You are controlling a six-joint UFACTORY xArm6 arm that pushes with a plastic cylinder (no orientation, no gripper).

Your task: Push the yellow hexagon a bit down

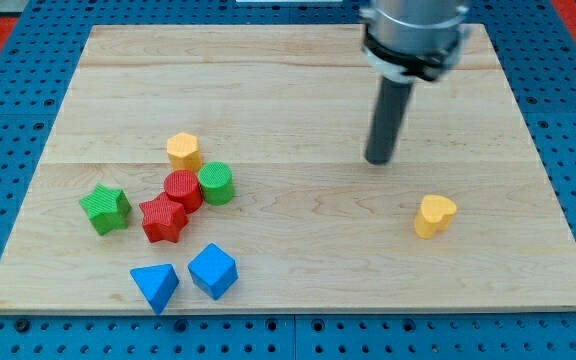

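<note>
The yellow hexagon [183,150] sits left of the board's middle, just above the red cylinder [183,188] and the green cylinder [215,183]. My tip [379,160] rests on the board far to the right of the hexagon, a little lower than it, touching no block. A yellow heart [434,215] lies below and right of my tip.
A red star [162,219] touches the red cylinder's lower left. A green star [105,208] lies at the left. A blue triangle [155,285] and a blue cube [213,270] lie near the wooden board's bottom edge [288,308].
</note>
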